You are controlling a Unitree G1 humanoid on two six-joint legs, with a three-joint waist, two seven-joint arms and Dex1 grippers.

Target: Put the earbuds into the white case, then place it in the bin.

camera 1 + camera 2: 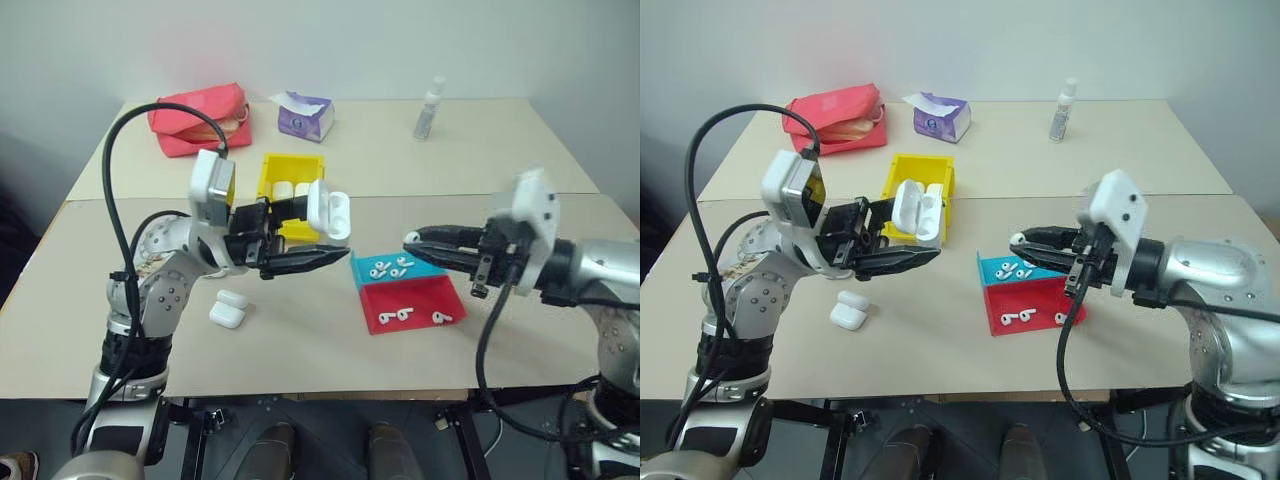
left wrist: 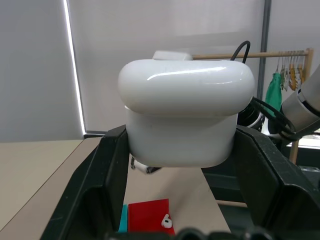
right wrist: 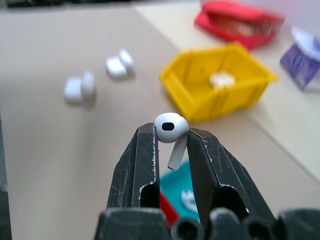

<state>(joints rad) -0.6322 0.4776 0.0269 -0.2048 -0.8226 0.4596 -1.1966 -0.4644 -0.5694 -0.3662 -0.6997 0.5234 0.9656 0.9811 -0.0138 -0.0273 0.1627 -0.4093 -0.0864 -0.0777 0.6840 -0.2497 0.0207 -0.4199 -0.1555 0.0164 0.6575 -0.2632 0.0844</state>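
Beige worktop [image 1: 300,350] panels stand before a plain pale wall; a rail of hangers shows in the left wrist view. Along the far edge lie a red fabric pouch [image 1: 200,118], a purple tissue pack [image 1: 305,116] and a clear spray bottle [image 1: 429,108].

The left gripper [image 1: 300,258] has its jaws clenched on the small glossy white case [image 1: 328,212], lid flipped open, held above the worktop just in front of the bright yellow plastic bin [image 1: 290,185]. The right gripper [image 3: 171,137] pinches one tiny white earbud [image 3: 171,131] between its jaws, above the shallow blue-and-red tray [image 1: 405,292] where more earbuds lie. That bud is not yet in the case.

The bin already holds white cases; two more open cases [image 1: 229,308] wait near the front left. I judge this cycle under halfway: seating buds, closing and binning remain.
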